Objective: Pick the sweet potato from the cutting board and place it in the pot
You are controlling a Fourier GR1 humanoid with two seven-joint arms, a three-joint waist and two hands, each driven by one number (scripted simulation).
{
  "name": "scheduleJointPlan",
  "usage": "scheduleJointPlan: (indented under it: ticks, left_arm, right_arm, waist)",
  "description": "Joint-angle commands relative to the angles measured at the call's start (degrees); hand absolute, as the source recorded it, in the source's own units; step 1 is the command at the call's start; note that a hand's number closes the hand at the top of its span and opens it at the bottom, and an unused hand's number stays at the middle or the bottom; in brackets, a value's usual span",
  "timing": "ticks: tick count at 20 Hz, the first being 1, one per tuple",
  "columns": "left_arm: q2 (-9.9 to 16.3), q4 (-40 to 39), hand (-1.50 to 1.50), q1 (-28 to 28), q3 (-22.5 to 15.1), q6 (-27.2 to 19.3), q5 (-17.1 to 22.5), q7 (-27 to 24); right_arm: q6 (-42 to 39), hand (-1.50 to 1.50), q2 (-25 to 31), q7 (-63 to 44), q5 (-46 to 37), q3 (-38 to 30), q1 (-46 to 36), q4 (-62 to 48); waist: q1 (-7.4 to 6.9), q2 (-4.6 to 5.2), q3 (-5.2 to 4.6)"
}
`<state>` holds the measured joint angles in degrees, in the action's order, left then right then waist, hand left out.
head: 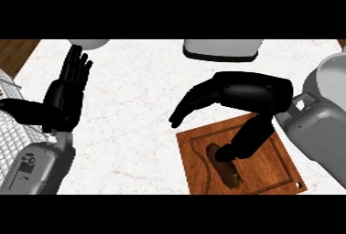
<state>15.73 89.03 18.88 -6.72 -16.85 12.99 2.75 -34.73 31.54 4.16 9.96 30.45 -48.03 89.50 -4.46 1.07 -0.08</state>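
We find the right hand (pixel 246 93) spread wide above the board (pixel 267 180); the potato (pixel 226 167) looks stiff, oblong; grasp mid-length.

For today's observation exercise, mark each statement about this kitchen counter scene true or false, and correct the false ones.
1. The brown sweet potato lies on the brown wooden cutting board. True.
2. The right hand is over the board, thumb down at the sweet potato. True.
3. The left hand holds the sweet potato. False: it rests open at the view's left, fingers up.
4. The sweet potato is inside the grey pot. False: the pot sits at the counter's far edge, apart from it.
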Motion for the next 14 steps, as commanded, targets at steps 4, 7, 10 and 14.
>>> scheduleJointPlan:
  ticks: [4,7,10,14]
  left_arm:
    - [2.29,-1.62,0.0,-0.04,2.33,3.7,1.88,-0.71]
    - [1.76,-0.91,0.0,-1.12,2.84,3.0,1.69,-1.57]
    - [0.83,-2.26,0.0,-2.18,2.05,2.99,0.9,-2.48]
    - [1.46,-3.9,0.0,-3.11,4.35,5.07,2.41,-4.54]
  right_arm:
    - [-13.46,-1.5,7.39,22.59,-13.01,1.49,-7.88,-4.64]
    - [-10.61,-1.5,7.68,25.85,-22.8,6.98,-8.93,-3.61]
    - [-11.79,-1.5,8.01,25.53,-27.28,12.19,-12.34,-3.75]
    - [-8.99,-1.5,5.96,24.11,-33.65,18.77,-12.84,-1.39]
  waist:
    - [1.41,-0.04,0.16]
    - [1.79,-0.38,0.14]
    - [2.25,-0.51,0.06]
    - [3.16,-0.75,0.04]
